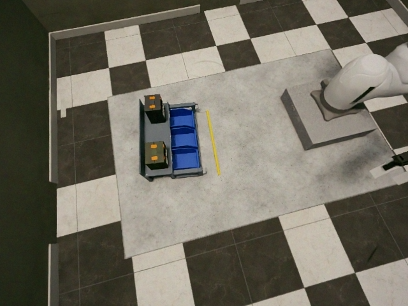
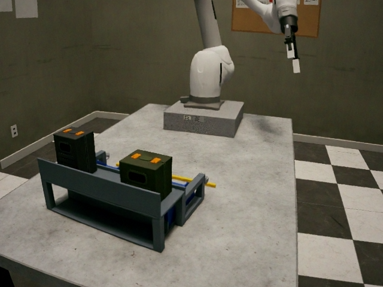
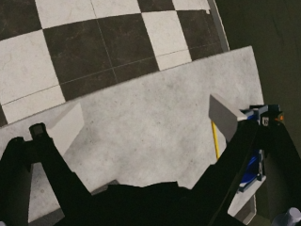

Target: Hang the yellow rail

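Observation:
The yellow rail [image 1: 213, 142] lies flat on the table, just in front of the blue bins [image 1: 183, 138] and parallel to them. It is apart from the two small hooks at the near corner [image 1: 204, 171] and the far corner [image 1: 197, 106] of the rack's front. In the exterior view the rail's end [image 2: 207, 184] pokes out past the rack. In the wrist view a short piece of the rail [image 3: 216, 139] shows by the right finger. My gripper [image 2: 293, 60] is open and empty, high in the air and far from the rail, near the table's edge [image 1: 389, 173]. In the wrist view its fingers spread wide over the table edge.
A grey rack [image 2: 102, 191] holds the bins and two dark green boxes with orange clips [image 2: 75, 149] [image 2: 146, 173]. The arm's base stands on a grey pedestal [image 1: 326, 115]. Checkered floor lies beyond the table edge.

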Controlling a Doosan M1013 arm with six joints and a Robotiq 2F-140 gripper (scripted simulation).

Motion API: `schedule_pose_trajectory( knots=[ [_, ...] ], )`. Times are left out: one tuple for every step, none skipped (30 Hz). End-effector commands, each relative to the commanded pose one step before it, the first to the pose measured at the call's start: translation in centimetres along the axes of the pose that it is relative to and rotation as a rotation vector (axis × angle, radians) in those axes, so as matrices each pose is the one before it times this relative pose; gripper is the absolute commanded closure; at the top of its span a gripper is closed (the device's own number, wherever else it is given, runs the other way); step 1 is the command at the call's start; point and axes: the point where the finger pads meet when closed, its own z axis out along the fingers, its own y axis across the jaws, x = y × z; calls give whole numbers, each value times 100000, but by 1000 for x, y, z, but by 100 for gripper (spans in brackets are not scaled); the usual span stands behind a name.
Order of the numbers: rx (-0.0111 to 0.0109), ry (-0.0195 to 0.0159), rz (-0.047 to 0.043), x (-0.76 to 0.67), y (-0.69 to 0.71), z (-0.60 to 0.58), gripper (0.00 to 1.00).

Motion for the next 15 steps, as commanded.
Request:
schedule_pose_trajectory(
  knots=[
    [-15, -2708, 3007, -21, 1228, 544, 0],
    [22, -2664, 3017, -2, 1235, 541, 0],
    [72, -2625, 3026, 15, 1243, 539, 0],
    [122, -2584, 3035, 32, 1252, 536, 0],
    [172, -2542, 3043, 50, 1261, 533, 0],
    [0, 0, 0, 0, 0, 0, 0],
    [0, 0, 0, 0, 0, 0, 0],
    [0, 0, 0, 0, 0, 0, 0],
    [0, 0, 0, 0, 0, 0, 0],
    [0, 0, 0, 0, 0, 0, 0],
    [0, 0, 0, 0, 0, 0, 0],
    [0, 0, 0, 0, 0, 0, 0],
    [0, 0, 0, 0, 0, 0, 0],
    [0, 0, 0, 0, 0, 0, 0],
    [0, 0, 0, 0, 0, 0, 0]
  ],
)
